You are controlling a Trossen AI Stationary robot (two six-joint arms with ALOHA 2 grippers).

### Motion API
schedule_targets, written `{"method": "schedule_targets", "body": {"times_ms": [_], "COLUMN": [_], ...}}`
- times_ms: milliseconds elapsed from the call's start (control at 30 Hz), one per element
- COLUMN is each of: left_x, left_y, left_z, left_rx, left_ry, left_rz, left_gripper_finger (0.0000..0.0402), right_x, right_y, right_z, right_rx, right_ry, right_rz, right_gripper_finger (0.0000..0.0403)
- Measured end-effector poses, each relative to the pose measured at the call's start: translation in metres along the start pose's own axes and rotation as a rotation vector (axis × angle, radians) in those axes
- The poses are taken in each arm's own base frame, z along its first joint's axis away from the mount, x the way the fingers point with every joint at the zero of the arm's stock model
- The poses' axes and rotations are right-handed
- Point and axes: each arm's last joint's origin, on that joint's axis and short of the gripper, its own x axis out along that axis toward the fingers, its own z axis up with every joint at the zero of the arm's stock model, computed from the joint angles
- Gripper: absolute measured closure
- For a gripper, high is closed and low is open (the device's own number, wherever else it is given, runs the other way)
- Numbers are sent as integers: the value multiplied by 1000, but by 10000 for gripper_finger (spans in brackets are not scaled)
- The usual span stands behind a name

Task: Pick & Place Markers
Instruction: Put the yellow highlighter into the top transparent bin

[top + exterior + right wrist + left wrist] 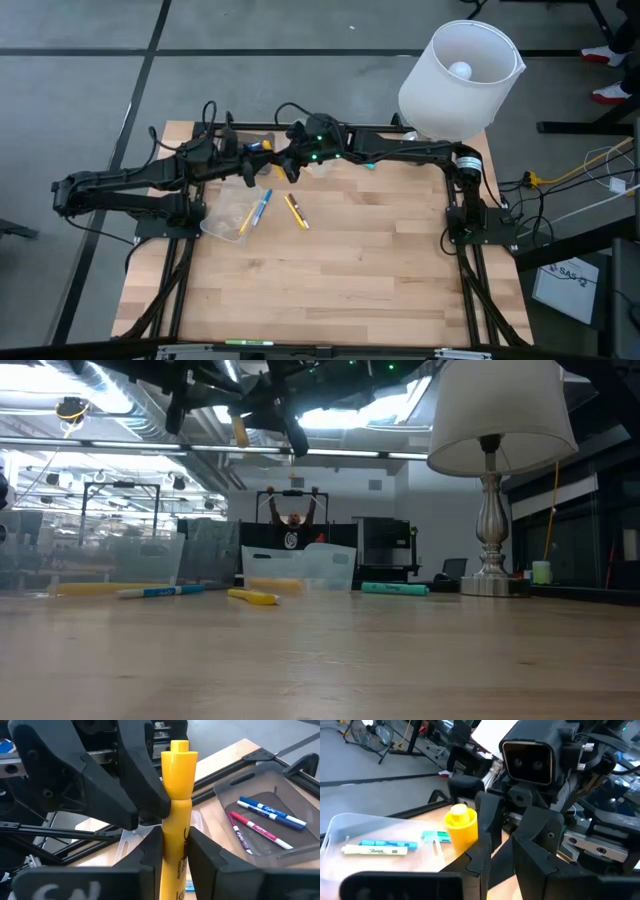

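Note:
A yellow marker (pixel 179 780) stands upright in the air above the table's far middle, cap end up, with my right gripper (pixel 177 837) shut on it. It also shows as a yellow cap (pixel 461 825) in the left wrist view. My left gripper (pixel 268 152) faces it from the table's left. Its fingers (pixel 150 795) stand just beside the marker with a narrow gap between them and nothing in it. On the wood lie a blue marker (pixel 262 205) and a yellow-orange marker (pixel 297 212). My right gripper pinches the yellow marker's barrel (pixel 176 827), below the cap, between its two fingers. The fingers come nearly level from the table's right and lie across the marker. The marker stands upright in the hold, lifted clear of the table. My left gripper is close beside the marker; whether it touches it, I cannot tell.
A clear container (pixel 350 827) at the far edge holds blue and pale highlighters. Another container (pixel 280 800) holds blue and red markers. A third clear container (pixel 228 215) lies left of the loose markers. A teal marker (pixel 395 588) and a white-shaded lamp (pixel 460 80) stand at the far right.

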Motion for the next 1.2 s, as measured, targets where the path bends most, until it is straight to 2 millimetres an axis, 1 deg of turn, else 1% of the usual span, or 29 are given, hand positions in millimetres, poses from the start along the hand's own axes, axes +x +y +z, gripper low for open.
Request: {"method": "schedule_targets", "body": {"times_ms": [200,300,400,567,833,1000,1067,1200], "left_x": [2,1,-2,-10,-24,-22,-17,-8], "left_y": [1,1,-2,-3,8,8,8,4], "left_z": [-1,-1,4,7,5,4,3,3], "left_rx": [11,25,15,39,58,50,45,51], "left_ry": [8,4,-38,-42,-63,-71,-64,-59], "left_rz": [10,11,-24,-60,156,171,170,112], "left_gripper_finger": [338,343,345,342,341,339,339,340], "right_x": [1,1,1,0,0,0,0,0], "right_y": [0,-1,-2,-5,-5,-2,-2,-2], "right_z": [0,0,0,1,2,6,5,5], "right_rx": [0,5,21,21,19,9,9,13], "right_ry": [-5,-18,-25,-54,-69,-91,-89,-84], "right_rz": [-1,-29,-74,-147,-142,-89,-87,-90], "right_gripper_finger": [333,333,336,331,334,330,334,333]}}
